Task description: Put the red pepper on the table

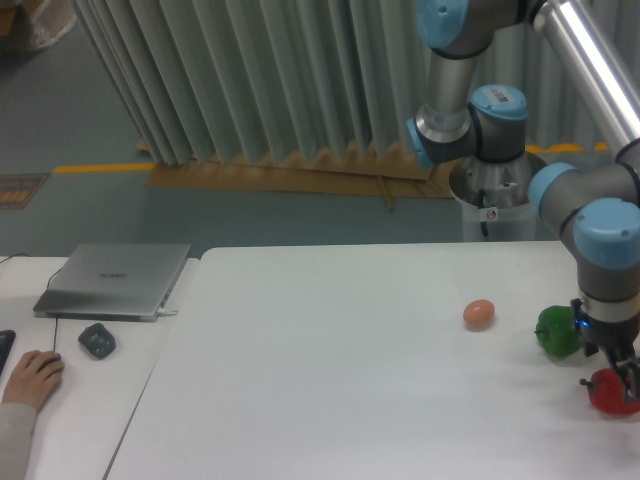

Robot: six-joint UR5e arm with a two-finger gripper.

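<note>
Claw (617,383) open at red pepper (606,391), low over counter (330,370) at its right edge. Green pepper (556,331) just up-left of claw; egg (479,314) farther left.

One raised camera faces across the table (330,400)

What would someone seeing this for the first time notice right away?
The big blue-jointed robot arm at the right, its gripper down at the red pepper near the table's right edge. Beside it sit a green pepper and an egg.
</note>
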